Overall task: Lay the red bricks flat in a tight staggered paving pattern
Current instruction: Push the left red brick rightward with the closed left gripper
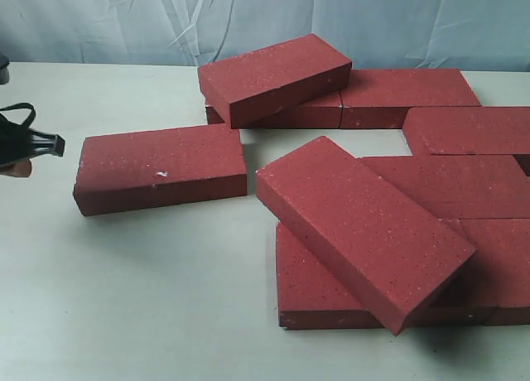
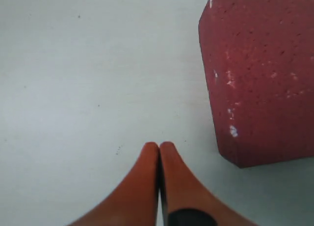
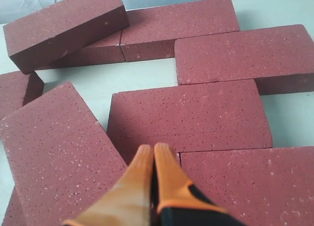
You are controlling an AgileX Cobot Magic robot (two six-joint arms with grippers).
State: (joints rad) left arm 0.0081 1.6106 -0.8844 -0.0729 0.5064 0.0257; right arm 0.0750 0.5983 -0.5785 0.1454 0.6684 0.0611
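Plainly, the nearest piece is a dark-red speckled rectangular paving brick (image 1: 364,232) at the lower right of the exterior view. It lies askew, its long axis running diagonally from upper left to lower right, and it rests on top of the flat red bricks (image 1: 497,248) instead of on the pale desk (image 1: 149,306). The right claw (image 3: 153,150) is clenched on nothing and hovers over those flat bricks. The askew brick is just beside it, so the right arm looks the nearer one for lifting that piece. To grip it, the claw would have to open across the short width.

Further back, at middle left, the chipped red brick (image 1: 161,167) lies flat and apart from the group, its long axis running left to right across the frame. The left claw (image 2: 159,148), also clenched and empty, sits at the left edge facing one short end of that brick but not touching it.

Farthest off, at upper centre, a second tilted red brick (image 1: 273,76) leans on the back row of bricks (image 1: 406,95).
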